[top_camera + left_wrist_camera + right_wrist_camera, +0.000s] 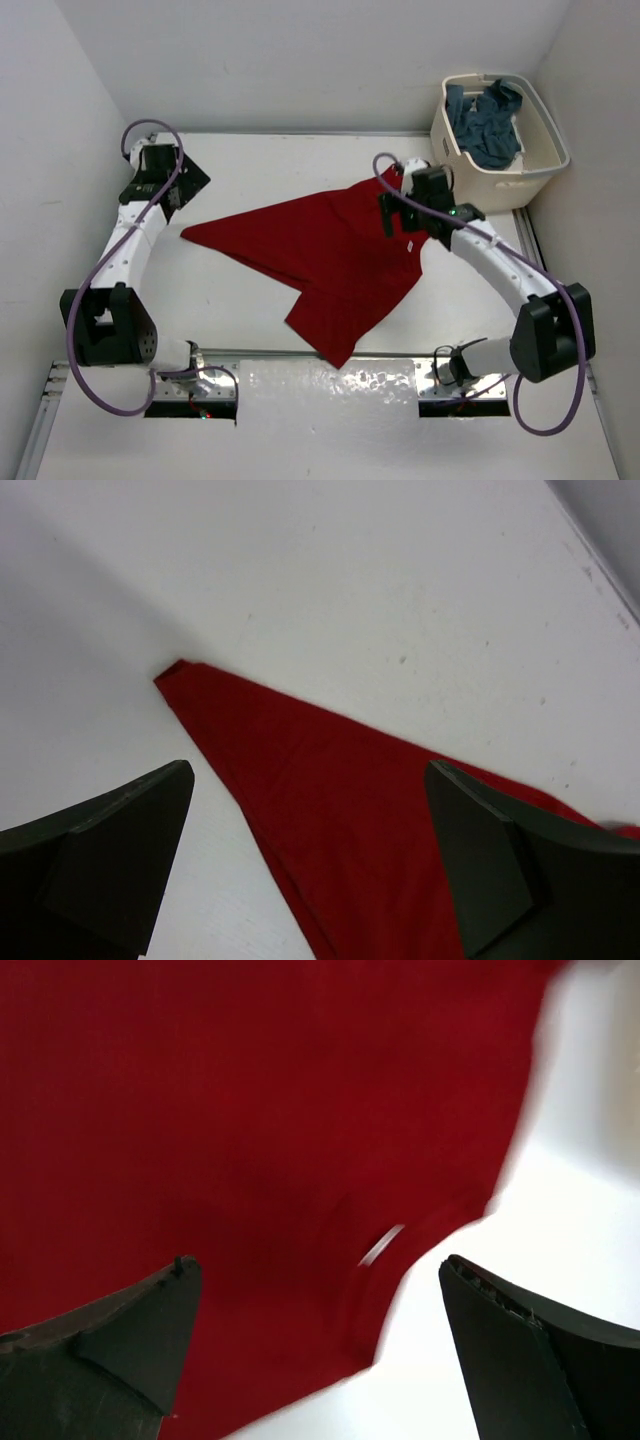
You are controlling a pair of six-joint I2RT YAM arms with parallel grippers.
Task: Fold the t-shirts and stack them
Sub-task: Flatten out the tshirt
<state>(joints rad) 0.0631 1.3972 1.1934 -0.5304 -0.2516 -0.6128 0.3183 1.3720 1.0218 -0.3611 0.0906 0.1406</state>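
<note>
White walls close in on three sides of a flat white table (280, 170), where a plain red cloth t-shirt (330, 260) lies spread across the middle in an uneven shape. One long pointed corner of it reaches out to the left, and another corner runs down towards the near edge, between the two arm bases. At the far right corner of the table stands a cream plastic laundry basket (545, 125), with a slate blue-grey cloth t-shirt (490, 125) bunched up inside it and draped partly over the rim. The left gripper (308, 770) hangs at the far left of the table, near the shirt's pointed left corner. Its dark fingers (120, 850) are spread wide with nothing clasped between them, and its wrist view shows that red corner lying flat on the table below the gap. The right gripper (318, 1260) hangs over the right-hand part of the red shirt, also released, with its jaws wide apart and no cloth pinched. Its wrist view is somewhat blurred, but it shows red fabric filling most of the frame, the shirt's edge running between the fingers, and a small white label (380, 1246) on the cloth near that edge. Bare white table shows to the right.
</note>
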